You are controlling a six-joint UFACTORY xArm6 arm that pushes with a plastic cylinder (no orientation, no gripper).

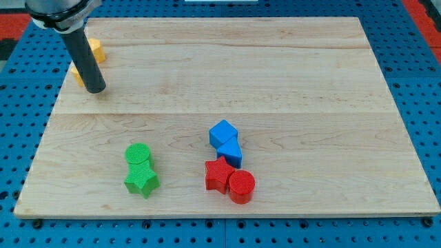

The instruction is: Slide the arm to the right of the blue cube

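Camera view: no claw, my tip (95, 89) on pale grained wood, far from ridged blue cube (222, 132).

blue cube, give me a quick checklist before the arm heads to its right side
1. My tip in view: ok, near the view's top left, beside the yellow block.
2. Blue cube located: ok, lower centre.
3. Spot right of the cube free: ok, bare board.
4. Straight path free: cannot tell, it ends close to the cube.
5. Neighbours noted: ok, second blue block touches it, red star and red cylinder below.
6. Tip right of cube: not ok.
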